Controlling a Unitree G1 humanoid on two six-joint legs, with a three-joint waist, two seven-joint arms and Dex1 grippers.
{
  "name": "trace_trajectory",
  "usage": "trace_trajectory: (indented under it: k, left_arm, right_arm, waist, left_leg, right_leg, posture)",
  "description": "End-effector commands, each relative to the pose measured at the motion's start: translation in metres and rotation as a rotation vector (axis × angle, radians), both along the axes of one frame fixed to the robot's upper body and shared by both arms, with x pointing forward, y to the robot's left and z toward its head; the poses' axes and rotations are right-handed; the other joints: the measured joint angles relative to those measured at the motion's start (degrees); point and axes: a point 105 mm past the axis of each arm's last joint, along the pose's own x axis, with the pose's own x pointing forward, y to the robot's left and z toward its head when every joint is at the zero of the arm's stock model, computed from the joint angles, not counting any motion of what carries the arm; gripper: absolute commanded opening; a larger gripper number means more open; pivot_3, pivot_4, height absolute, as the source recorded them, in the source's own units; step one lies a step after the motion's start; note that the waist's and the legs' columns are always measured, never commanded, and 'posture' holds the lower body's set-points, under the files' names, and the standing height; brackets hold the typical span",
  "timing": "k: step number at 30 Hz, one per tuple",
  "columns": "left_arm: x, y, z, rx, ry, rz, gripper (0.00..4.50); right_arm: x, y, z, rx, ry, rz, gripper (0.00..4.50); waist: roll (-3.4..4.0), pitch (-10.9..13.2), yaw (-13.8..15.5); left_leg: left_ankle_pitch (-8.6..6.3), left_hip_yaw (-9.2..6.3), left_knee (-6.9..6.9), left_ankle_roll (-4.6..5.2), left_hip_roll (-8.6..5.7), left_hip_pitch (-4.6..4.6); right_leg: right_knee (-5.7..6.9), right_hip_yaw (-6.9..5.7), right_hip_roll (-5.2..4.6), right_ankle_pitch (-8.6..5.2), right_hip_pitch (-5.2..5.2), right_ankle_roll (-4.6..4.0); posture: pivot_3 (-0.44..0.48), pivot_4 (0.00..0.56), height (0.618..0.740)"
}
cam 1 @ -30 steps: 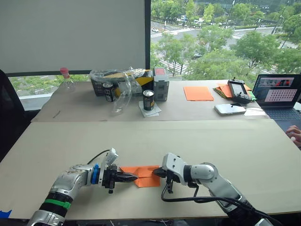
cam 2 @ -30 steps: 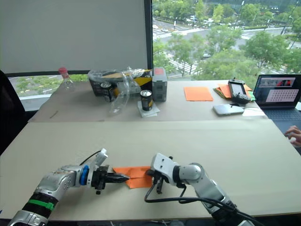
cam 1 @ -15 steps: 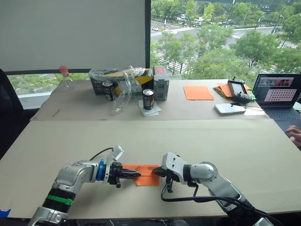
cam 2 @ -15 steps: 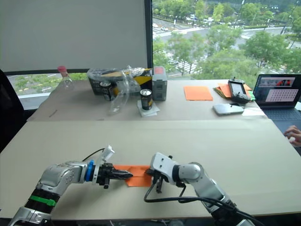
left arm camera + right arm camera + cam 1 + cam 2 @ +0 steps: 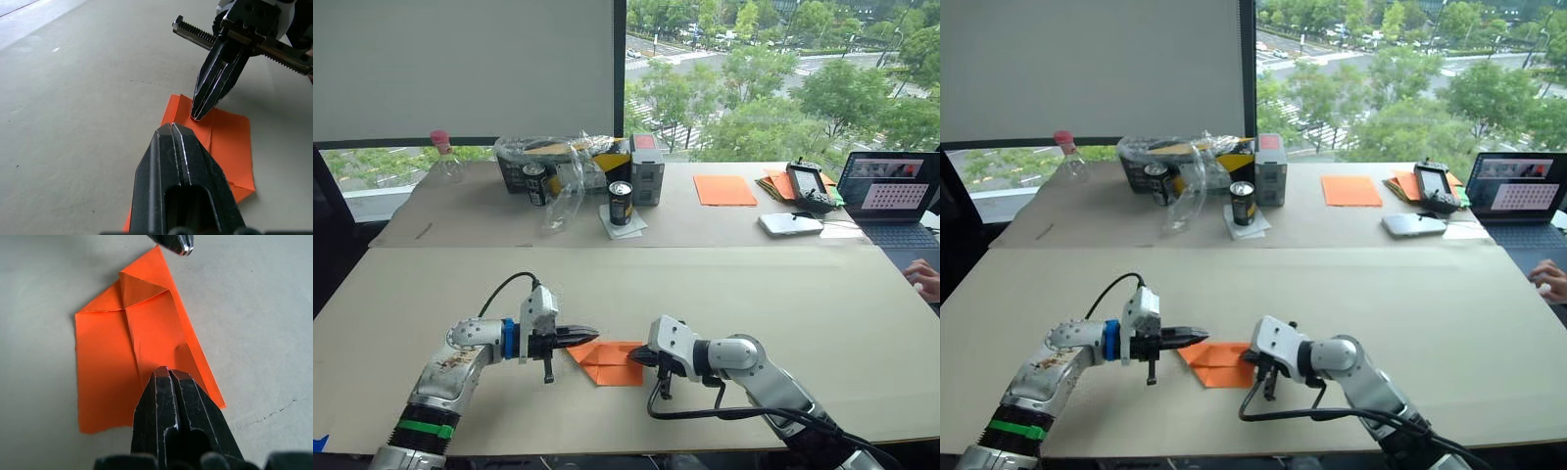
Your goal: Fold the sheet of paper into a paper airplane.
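The sheet of paper (image 5: 607,361) is a small creased orange wedge lying flat near the table's front edge, with a folded-in corner (image 5: 139,289) at its left end. My left gripper (image 5: 593,336) is shut and hovers just above and past that left end, holding nothing. My right gripper (image 5: 634,358) is shut, and its closed tips (image 5: 164,373) rest on the paper's right part. In the left wrist view, the left gripper (image 5: 170,127) points at the right gripper (image 5: 201,115) across the paper (image 5: 230,137).
On the far table lie a smooth orange sheet (image 5: 724,191), a pile of orange papers (image 5: 779,186), a controller (image 5: 808,187), a white device (image 5: 791,224) and a laptop (image 5: 893,199). Two cans (image 5: 621,204), bags and boxes (image 5: 573,168) and a bottle (image 5: 443,160) stand far left. A person's hand (image 5: 926,280) is at the right edge.
My left gripper has lifted off the paper's left edge and now hovers over its left end. The right gripper stays on the paper. The camera has tilted slightly.
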Motion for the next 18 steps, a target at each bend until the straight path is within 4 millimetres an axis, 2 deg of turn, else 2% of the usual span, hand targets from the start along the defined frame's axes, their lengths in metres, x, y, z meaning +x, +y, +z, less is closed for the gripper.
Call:
trace_trajectory:
  k: [1, 7, 18]
  left_arm:
    - [-0.005, 0.000, -0.005, 0.024, -0.050, -0.043, 0.00]
    - [-0.012, 0.007, -0.017, 0.065, -0.053, -0.076, 0.00]
    - [-0.011, 0.019, -0.036, 0.149, -0.046, -0.060, 0.00]
  right_arm:
    - [-0.007, -0.019, -0.044, -0.131, 0.144, -0.080, 0.01]
    - [-0.008, -0.020, -0.044, -0.130, 0.145, -0.086, 0.01]
    - [-0.007, -0.019, -0.041, -0.131, 0.139, -0.085, 0.01]
  waist:
    - [0.00, 0.0, 0.0]
    - [0.01, 0.0, 0.1]
    - [0.04, 0.0, 0.1]
  left_leg:
    - [0.00, 0.00, 0.00, 0.00, 0.02, -0.07]
    - [0.00, -0.02, 0.00, 0.00, 0.09, -0.11]
    - [0.00, -0.02, 0.00, 0.01, 0.09, -0.09]
  right_leg:
    - [0.01, 0.00, 0.04, 0.02, -0.07, -0.02]
    - [0.03, 0.01, 0.13, 0.01, -0.12, -0.03]
    - [0.04, 0.01, 0.14, 0.01, -0.10, -0.03]
  posture:
    - [0.000, 0.150, 0.715]
    - [0.000, 0.150, 0.715]
    - [0.000, 0.150, 0.715]
